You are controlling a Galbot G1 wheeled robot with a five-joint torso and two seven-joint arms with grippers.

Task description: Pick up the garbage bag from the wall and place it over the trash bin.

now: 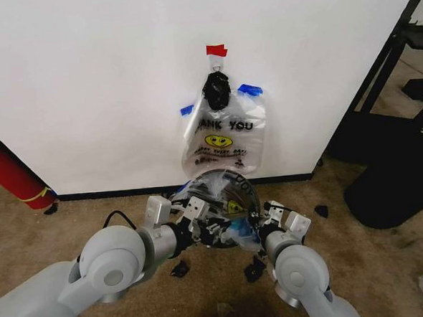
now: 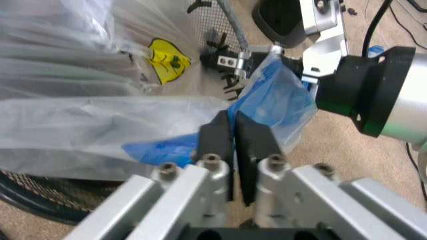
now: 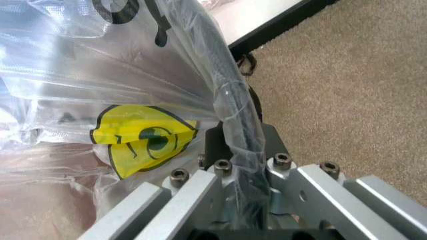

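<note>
- The trash bin (image 1: pixel 214 181) stands on the carpet (image 1: pixel 71 217) just in front of the wall (image 1: pixel 84 80), right below a bag printed "THANK YOU" (image 1: pixel 225 140) that hangs there by blue tape (image 1: pixel 250 89).
- The garbage bag (image 1: pixel 232 204) is not on the wall. It lies draped over the open bin, a thin, crinkly clear plastic with blue patches (this one also carries a yellow smiley).
- The left claw (image 1: pixel 198 215) is at the bin's near-left edge. In the left wrist view, the left claw (image 2: pixel 233 132) has its two dark fingers (image 2: pixel 217 140) drawn almost together, with only a thin slit between them. They pinch a blue patch of the garbage bag (image 2: pixel 100 125).
- The right claw (image 1: pixel 264 214) is at the bin's near-right edge. In the right wrist view, the right claw (image 3: pixel 243 150) is closed, with the bin's black rim (image 3: pixel 230 107) passing across its fingers. The clear film of the garbage bag (image 3: pixel 87 75) is wrapped over that rim and caught in the grip.
- From the left wrist, the right claw (image 2: pixel 230 62) can be seen farther off, with blue plastic bunched against it and the bin's mesh wall (image 2: pixel 203 27) behind.
- A red cylinder (image 1: pixel 11 171) leans at the left end of the wall, well apart from the bin.
- Small black scraps (image 1: pixel 179 268) lie on the carpet between the two arms.
</note>
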